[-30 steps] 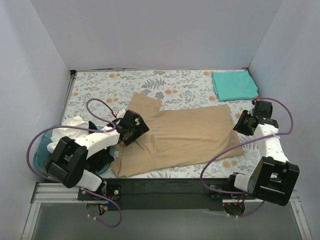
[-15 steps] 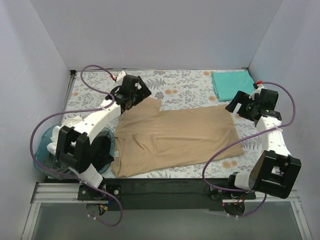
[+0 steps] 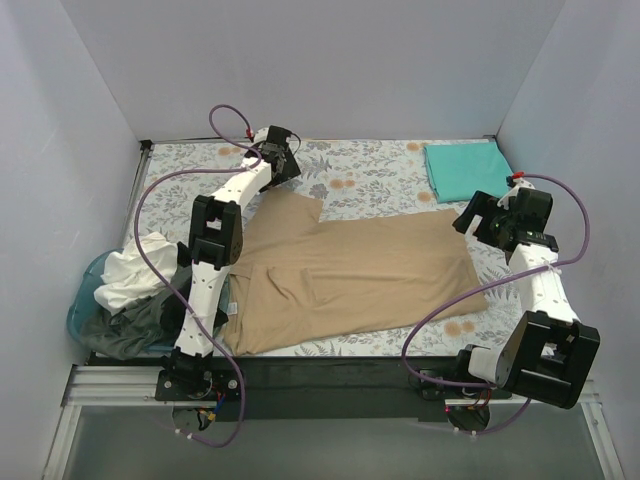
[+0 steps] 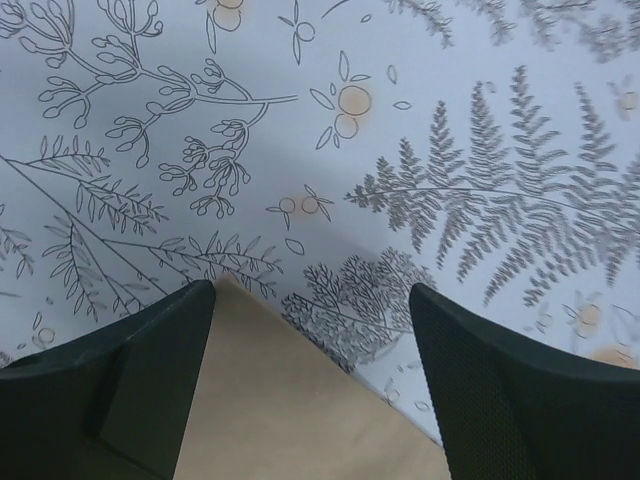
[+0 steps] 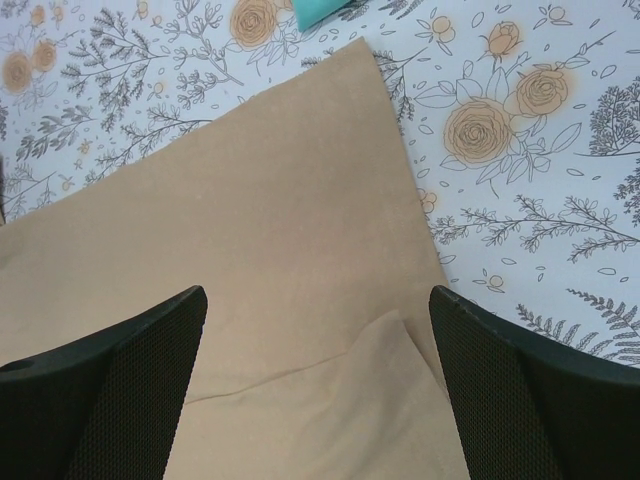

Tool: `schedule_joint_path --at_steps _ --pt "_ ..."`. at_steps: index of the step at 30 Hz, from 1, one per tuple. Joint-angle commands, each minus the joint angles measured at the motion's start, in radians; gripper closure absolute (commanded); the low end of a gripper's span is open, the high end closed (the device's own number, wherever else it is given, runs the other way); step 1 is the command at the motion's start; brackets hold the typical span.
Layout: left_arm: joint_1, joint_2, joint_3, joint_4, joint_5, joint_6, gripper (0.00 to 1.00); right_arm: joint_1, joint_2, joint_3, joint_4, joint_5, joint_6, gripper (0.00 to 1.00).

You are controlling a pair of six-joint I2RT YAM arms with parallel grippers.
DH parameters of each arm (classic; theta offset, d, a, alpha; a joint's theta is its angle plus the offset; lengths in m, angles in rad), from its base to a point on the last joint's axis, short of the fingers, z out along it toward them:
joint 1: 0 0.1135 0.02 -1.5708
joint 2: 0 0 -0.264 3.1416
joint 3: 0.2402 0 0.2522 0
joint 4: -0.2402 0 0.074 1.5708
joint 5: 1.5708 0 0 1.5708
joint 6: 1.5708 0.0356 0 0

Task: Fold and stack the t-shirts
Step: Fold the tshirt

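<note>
A tan t-shirt (image 3: 350, 270) lies spread flat across the middle of the table. My left gripper (image 3: 278, 160) hangs open at the back, over the far sleeve corner. In the left wrist view the tan corner (image 4: 270, 400) lies between the parted fingers (image 4: 150, 380), not clamped. My right gripper (image 3: 478, 215) is open above the shirt's far right corner, and the tan cloth (image 5: 250, 200) with a small fold lies under its fingers (image 5: 530, 390). A teal t-shirt (image 3: 468, 170) sits folded at the back right. A white t-shirt (image 3: 130, 270) is heaped at the left.
A blue round basket (image 3: 85, 305) at the near left holds the white shirt and a dark cloth (image 3: 140, 325). The floral tablecloth (image 3: 380, 175) covers the table. White walls close in the back and both sides. The teal corner (image 5: 320, 10) shows at the right wrist view's top.
My left arm swung from the shirt's near left part to the far sleeve corner. My right gripper opened and moved slightly back along the shirt's right edge.
</note>
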Motion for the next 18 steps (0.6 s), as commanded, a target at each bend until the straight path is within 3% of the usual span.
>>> schedule_joint_path --at_steps 1,7,10,18 --pt "0.002 0.026 0.121 -0.114 -0.065 0.066 0.26 0.003 -0.034 -0.004 0.041 0.030 0.001 0.02" --pt "0.002 -0.012 0.014 -0.095 -0.123 0.064 0.41 0.003 -0.020 -0.008 0.041 0.030 0.010 0.02" --pt "0.002 -0.006 0.029 -0.141 -0.129 0.061 0.45 0.003 -0.020 -0.011 0.043 0.034 0.011 0.02" --pt "0.002 -0.006 0.055 -0.180 -0.135 0.095 0.48 0.003 -0.023 -0.014 0.041 0.042 0.008 0.02"
